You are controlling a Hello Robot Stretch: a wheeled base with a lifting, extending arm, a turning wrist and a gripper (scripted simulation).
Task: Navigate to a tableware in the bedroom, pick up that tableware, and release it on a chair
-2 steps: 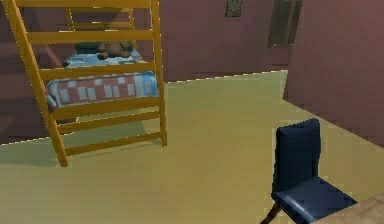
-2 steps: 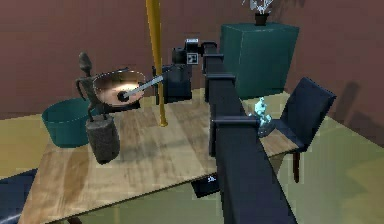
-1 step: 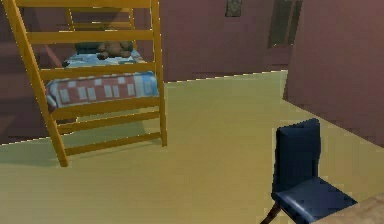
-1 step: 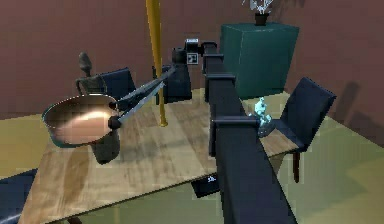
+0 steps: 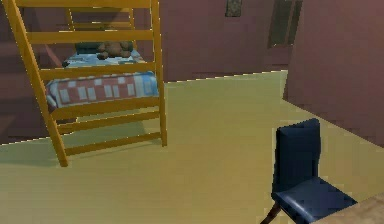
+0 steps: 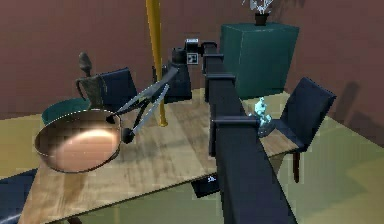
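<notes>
Copper pan [image 6: 75, 140] hanging from the gripper [image 6: 128, 128] over the left end of the wooden table [image 6: 160, 175].
Nearest in the arm side view, the dark arm [image 6: 240, 160] is rising from the bottom edge and stretching across the table, and the claw is grasping the pan, which is hanging tilted and clear of the tabletop by the near left corner. A small pale glassy thing [image 6: 262, 115] is standing at the table's right edge, near a dark blue chair [image 6: 308, 108]. A second chair [image 6: 118, 88] is sitting along the far edge. Beyond them a teal cabinet [image 6: 258, 55] is standing against the maroon wall, carrying a plant [image 6: 262, 10]. In the forward view a blue seat [image 5: 305, 175] is sitting near the lower right on the yellowish floor, and farther off a yellow wooden bunk bed [image 5: 100, 70] is standing by the wall.
</notes>
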